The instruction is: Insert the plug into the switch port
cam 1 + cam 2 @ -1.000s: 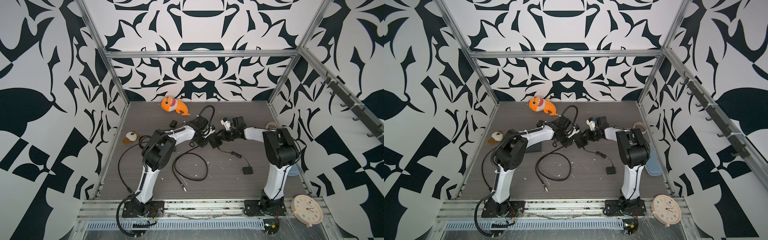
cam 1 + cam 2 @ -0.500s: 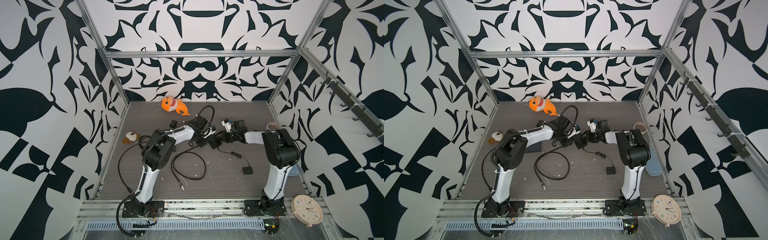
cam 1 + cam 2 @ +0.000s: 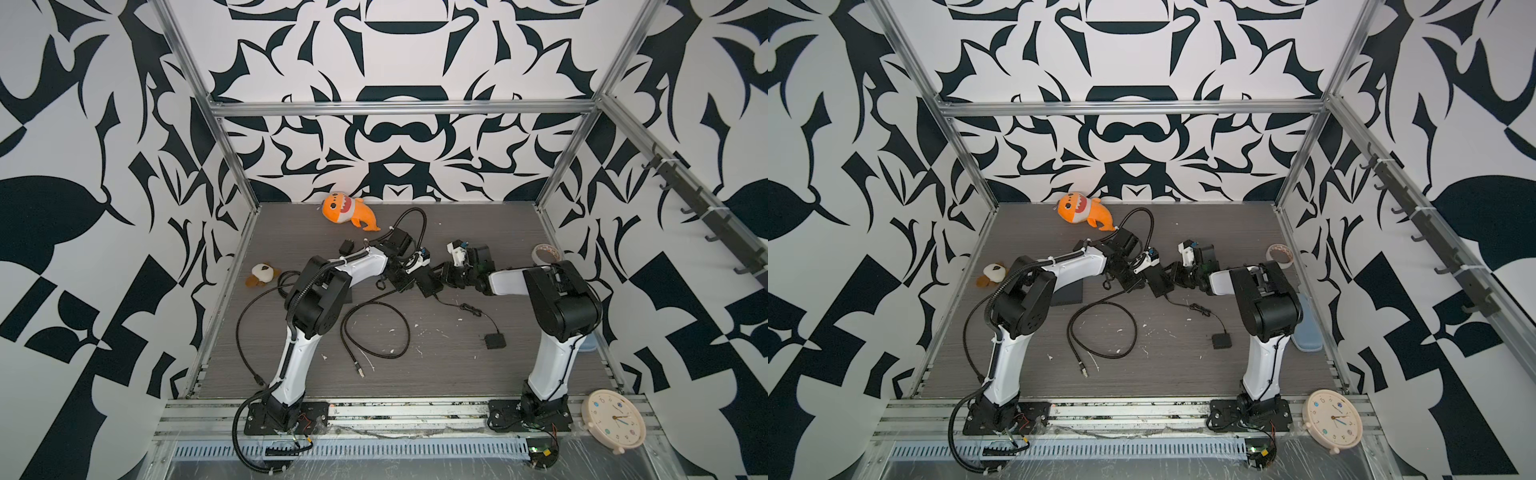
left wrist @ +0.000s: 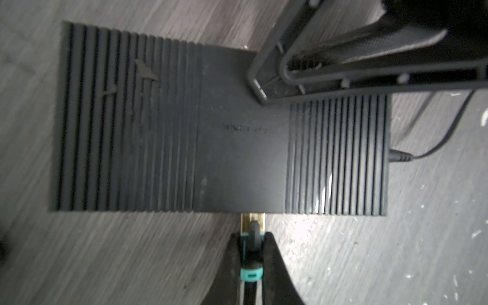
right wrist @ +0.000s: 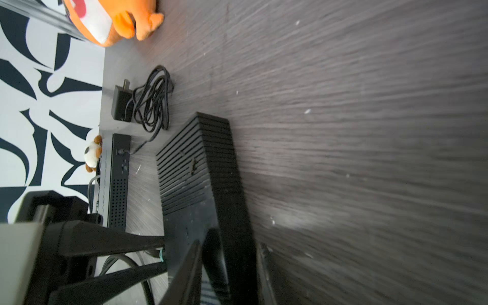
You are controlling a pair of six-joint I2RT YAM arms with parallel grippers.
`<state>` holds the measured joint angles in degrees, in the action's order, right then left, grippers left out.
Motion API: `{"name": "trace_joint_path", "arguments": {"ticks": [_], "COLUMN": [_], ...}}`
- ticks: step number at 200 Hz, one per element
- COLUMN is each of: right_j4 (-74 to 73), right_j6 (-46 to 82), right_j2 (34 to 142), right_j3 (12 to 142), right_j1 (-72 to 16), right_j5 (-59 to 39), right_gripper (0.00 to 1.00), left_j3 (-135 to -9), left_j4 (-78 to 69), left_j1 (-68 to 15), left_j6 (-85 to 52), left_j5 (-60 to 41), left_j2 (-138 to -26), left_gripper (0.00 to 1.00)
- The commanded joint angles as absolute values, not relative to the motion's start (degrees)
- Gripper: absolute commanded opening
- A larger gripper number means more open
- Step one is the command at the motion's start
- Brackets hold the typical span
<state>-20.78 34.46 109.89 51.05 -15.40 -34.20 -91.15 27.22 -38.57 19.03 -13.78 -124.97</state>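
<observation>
Now my left gripper (image 4: 252, 239) pinches the plug (image 4: 252, 220) at the switch (image 4: 211, 145) edge; right gripper (image 5: 228, 245) clamps its corner; tabletop (image 4: 396, 250) bare alongside.

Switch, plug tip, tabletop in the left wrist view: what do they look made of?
The switch: black moulded plastic, matte, by its ribbed vents and soft highlights. The plug: likely gold-toned metal shell, shiny yellow tip, with a black boot, probably rubbery. The tabletop: grey wood-grain laminate by its look, could be vinyl, with white scuffs.
</observation>
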Motion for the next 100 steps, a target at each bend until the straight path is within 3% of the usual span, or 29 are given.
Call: {"name": "trace_joint_path", "arguments": {"ticks": [1, 100], "right_j4": [-14.06, -17.6], "right_j6": [38.4, 41.05], "right_j2": [110.26, 108.5], "right_j3": [48.01, 45.19], "right_j1": [-28.46, -30.55], "right_j5": [-55.85, -56.02], "right_gripper": [0.29, 0.27], "left_j3": [-96.52, -100.87], "left_j4": [5.67, 4.8], "left_j1": [-42.42, -42.89], "left_j6": [17.58, 17.59], "left_j5": [-25.9, -30.92], "left_j2": [-130.45, -133.7], "left_gripper": [0.0, 0.0]}}
